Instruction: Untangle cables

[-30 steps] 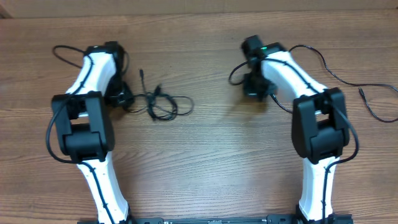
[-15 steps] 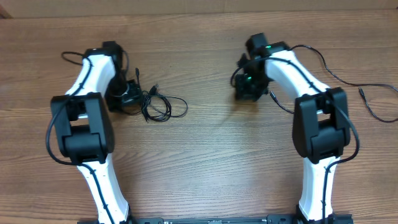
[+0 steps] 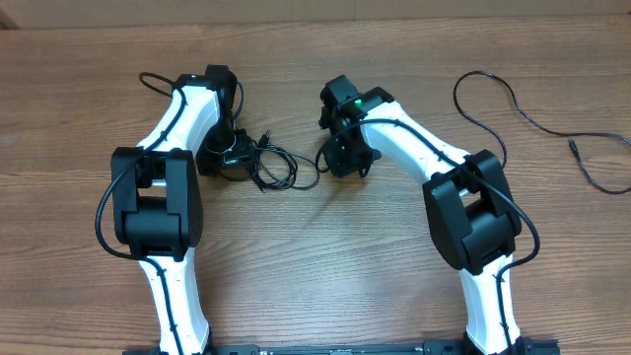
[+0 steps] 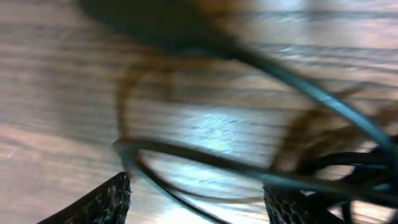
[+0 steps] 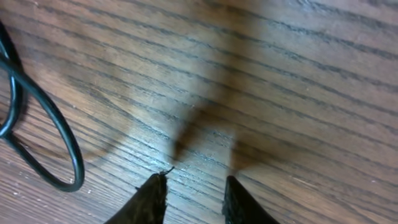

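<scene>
A tangle of thin black cables (image 3: 276,170) lies on the wooden table between my two arms. My left gripper (image 3: 237,156) sits at its left edge. In the left wrist view, blurred cable strands (image 4: 199,160) run across the wide gap of the left gripper (image 4: 199,202), which is open and pinches nothing. My right gripper (image 3: 343,158) hovers just right of the tangle. The right wrist view shows the right gripper (image 5: 196,199) slightly open over bare wood, with a cable loop (image 5: 59,127) off to its left.
A separate long black cable (image 3: 513,99) lies loose at the far right of the table (image 3: 325,256), running out toward the right edge. Each arm's own thick black wire curls beside its wrist.
Both arms have swung toward the table's middle. The right gripper moved far left, away from the long cable, and its jaws parted. The tangle shifted slightly right along with the left gripper.
</scene>
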Robot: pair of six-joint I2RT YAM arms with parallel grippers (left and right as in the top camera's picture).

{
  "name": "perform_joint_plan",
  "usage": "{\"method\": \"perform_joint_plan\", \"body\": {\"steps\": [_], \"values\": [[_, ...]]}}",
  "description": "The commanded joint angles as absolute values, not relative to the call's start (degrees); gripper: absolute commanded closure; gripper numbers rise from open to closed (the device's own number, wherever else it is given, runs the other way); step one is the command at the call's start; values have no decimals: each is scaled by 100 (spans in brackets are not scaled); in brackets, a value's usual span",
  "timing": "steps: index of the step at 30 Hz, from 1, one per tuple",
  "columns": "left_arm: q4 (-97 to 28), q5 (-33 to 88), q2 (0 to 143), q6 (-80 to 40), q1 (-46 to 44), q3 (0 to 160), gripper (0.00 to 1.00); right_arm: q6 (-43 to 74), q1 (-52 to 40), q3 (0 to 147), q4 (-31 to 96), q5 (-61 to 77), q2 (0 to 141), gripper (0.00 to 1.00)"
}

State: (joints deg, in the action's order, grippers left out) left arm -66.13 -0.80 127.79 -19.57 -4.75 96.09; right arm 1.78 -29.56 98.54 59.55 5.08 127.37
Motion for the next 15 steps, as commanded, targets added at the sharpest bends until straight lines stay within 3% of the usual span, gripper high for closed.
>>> {"method": "perform_joint_plan", "body": {"steps": [1,6,15], "values": [[-6604,-799,12923,-2290,-416,9463,32,5,-2969,9883,5881,246,12807,67],[-6606,-832,12923,-2259,-410,9463,32,-14,-2969,9946,5878,401,12807,67],[-6632,-836,12923,-2143,-405,9463,31,-54,-3183,9946,5769,1857,12807,66]]}}
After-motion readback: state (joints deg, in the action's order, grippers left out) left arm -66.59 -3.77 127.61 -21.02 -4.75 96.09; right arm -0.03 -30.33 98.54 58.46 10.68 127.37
